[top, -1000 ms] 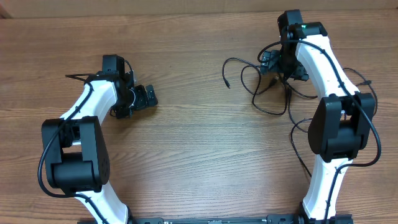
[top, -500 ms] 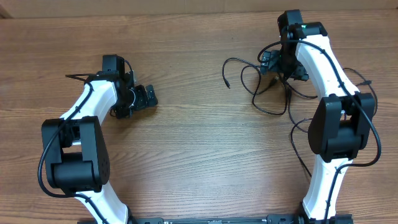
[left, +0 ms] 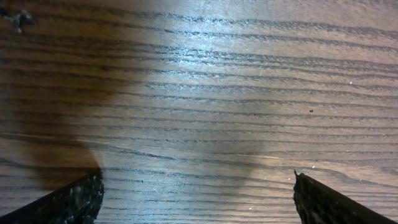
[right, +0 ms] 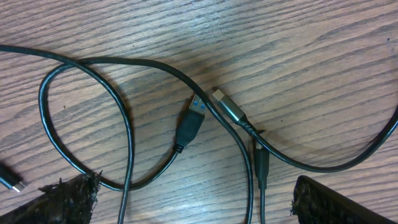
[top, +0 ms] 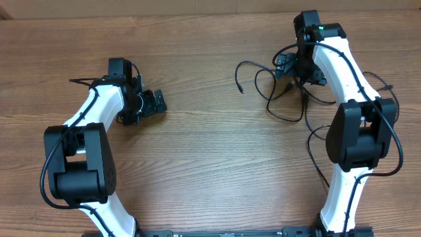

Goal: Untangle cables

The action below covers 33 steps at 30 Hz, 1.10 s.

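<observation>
Wood-grain tabletop (top: 210, 151) fills the whole scene, brown with dark streaks running across it, and the two white-and-black arms rise from the near edge, one at each side. The left gripper (top: 156, 102) sits low over bare wood on the left half, well apart from anything else. From its own camera the left gripper (left: 196, 199) has its jaws spread wide, the two dark fingertips (left: 68, 199) showing only at the bottom corners with nothing but table between them. The cables (top: 279, 94) lie on the far right part of the table, a loose sprawl of thin black cords in overlapping loops, one free end trailing out to the left toward the middle. The right gripper (top: 284, 68) hangs directly above that tangle. Seen from the right wrist, the right gripper (right: 199, 199) also has its jaws wide apart and grips nothing; the cords pass across the gap and beyond it, lying flat on the wood. Just past the fingers a USB-A plug (right: 196, 115) with a blue insert lies close beside a silver-tipped plug (right: 225, 104), a cord running between them. To the left one cord curls into a rounded loop (right: 46, 124), and another small plug (right: 9, 180) peeks in at the lower left edge.
</observation>
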Available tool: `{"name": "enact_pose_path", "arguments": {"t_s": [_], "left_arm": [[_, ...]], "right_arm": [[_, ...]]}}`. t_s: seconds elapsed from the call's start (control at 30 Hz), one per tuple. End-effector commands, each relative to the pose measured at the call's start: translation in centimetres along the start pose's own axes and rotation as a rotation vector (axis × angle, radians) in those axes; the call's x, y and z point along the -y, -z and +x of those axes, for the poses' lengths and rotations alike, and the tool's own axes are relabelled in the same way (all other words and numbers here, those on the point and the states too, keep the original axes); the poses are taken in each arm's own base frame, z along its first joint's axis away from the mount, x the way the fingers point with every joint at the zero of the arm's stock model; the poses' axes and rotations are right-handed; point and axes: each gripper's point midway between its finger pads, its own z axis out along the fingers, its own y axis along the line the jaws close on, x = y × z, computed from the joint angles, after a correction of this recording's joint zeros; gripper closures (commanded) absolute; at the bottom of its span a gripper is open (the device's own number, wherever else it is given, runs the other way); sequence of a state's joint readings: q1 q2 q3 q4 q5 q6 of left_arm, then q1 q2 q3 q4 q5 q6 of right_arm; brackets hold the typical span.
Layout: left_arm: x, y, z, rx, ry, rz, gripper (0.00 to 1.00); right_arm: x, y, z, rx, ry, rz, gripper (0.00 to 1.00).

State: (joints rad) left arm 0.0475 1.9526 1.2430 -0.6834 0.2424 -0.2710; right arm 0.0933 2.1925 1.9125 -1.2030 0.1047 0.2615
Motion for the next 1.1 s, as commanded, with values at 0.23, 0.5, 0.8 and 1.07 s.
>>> {"name": "enact_pose_path", "arguments": {"t_s": [0.23, 0.5, 0.8, 1.07], "left_arm": [[-4.3, -4.3, 4.6, -0.165, 0.057, -0.119, 0.0], [-4.3, -4.3, 4.6, -0.165, 0.056, -0.119, 0.01], [-4.3, -4.3, 4.6, -0.165, 0.057, -0.119, 0.01], [-4.3, -4.3, 4.6, -0.165, 0.057, -0.119, 0.01]], "right_arm": [[-0.3, 5.5, -1.5, 0.129, -0.014, -0.048, 0.0], [-0.5, 15.6, -1.4, 0.341, -0.01, -0.13, 0.0], [1.5, 27.0, 1.1, 0.589, -0.033, -0.22, 0.0], [3.1, 32.9, 3.7, 0.727, -0.047, -0.271, 0.0]]}}
